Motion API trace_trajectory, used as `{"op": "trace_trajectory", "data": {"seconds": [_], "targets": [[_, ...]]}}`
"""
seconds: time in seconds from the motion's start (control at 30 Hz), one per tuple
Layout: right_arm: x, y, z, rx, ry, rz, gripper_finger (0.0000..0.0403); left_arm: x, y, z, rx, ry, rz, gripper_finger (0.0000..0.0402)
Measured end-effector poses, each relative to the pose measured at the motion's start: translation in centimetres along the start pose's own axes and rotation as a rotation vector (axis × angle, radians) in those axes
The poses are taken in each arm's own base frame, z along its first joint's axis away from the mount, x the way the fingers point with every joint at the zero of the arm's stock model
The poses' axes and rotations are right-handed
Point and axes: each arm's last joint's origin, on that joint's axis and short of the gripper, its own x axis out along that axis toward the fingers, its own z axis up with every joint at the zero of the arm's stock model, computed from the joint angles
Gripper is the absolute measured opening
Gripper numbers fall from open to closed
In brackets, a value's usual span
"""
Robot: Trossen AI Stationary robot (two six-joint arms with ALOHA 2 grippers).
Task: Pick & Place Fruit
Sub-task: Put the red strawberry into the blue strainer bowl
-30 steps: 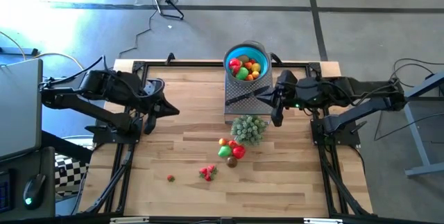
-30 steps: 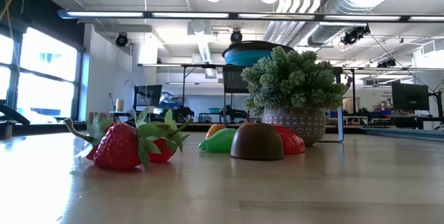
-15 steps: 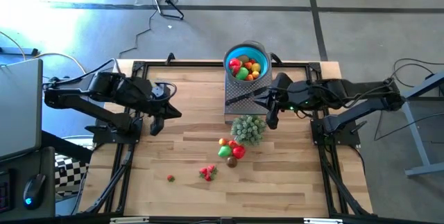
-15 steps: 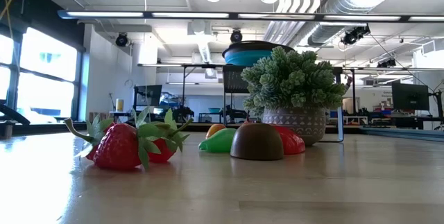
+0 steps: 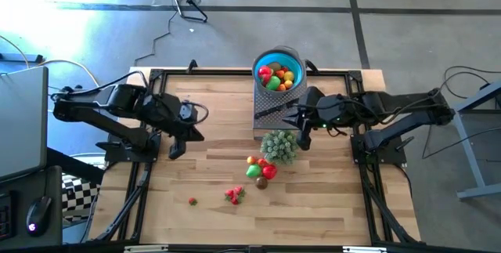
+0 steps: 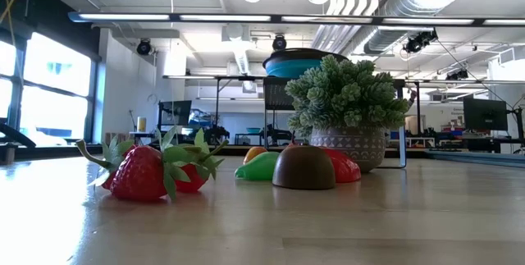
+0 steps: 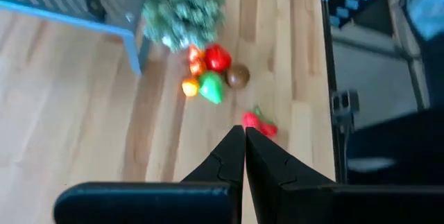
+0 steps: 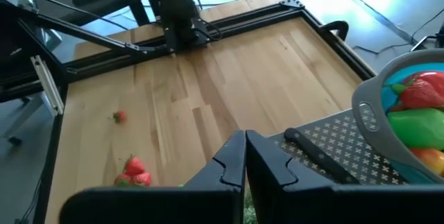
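Several small toy fruits lie on the wooden table: an orange, green, red and brown cluster (image 5: pixel 260 168), three strawberries (image 5: pixel 234 195) and one small red fruit (image 5: pixel 192 200). More fruit fills the blue bowl (image 5: pixel 278 73) at the far edge. My left gripper (image 5: pixel 174 152) is shut and empty, above the table's left part, apart from all fruit; its wrist view shows the cluster (image 7: pixel 208 77) and the strawberries (image 7: pixel 258 121) ahead. My right gripper (image 5: pixel 300 140) is shut and empty, just right of the bushy plant. Neither gripper shows in the low view.
A pale green bushy plant in a pot (image 5: pixel 280 145) stands beside the fruit cluster. A perforated grey stand (image 5: pixel 274 110) under the bowl carries a black-handled knife (image 8: pixel 322 156). Black frame rails run along the table's edges (image 5: pixel 141 182). Bare wood lies at the near and left parts.
My right gripper has moved toward the table's left, closer to the bushy plant. My left arm has moved lower and its gripper has tipped downward. No fruit has moved.
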Motion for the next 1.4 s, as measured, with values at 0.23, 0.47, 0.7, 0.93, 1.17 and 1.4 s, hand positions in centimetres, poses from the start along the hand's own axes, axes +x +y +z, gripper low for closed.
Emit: {"op": "trace_trajectory", "data": {"seconds": [0.23,0.47,0.7,0.93,1.17,1.4], "targets": [[0.0,0.0,0.0,-0.001,0.003,0.000,0.0004,0.6,-3.3,-1.5,0.074,0.065,-0.058,0.0010],[0.0,0.0,0.0,-0.001,0.008,0.015,0.0004,0.5,-6.6,-3.4,0.117,0.126,-0.142,0.0010],[0.0,0.1,0.0,-0.009,0.009,0.018,0.0004,1.1,-7.7,-4.4,0.074,0.204,-0.143,0.0010],[0.0,0.0,0.0,-0.034,0.000,-0.004,0.0004,1.7,-7.7,-4.5,0.076,0.236,-0.112,0.0011],[0.0,0.0,0.0,-0.053,0.001,0.000,0.0004,2.2,-7.0,-5.7,0.091,0.390,0.007,0.0072],[0.0,0.0,0.0,-0.053,0.002,0.000,0.0004,3.1,-7.0,-6.1,0.114,0.451,0.055,0.0189]]}}
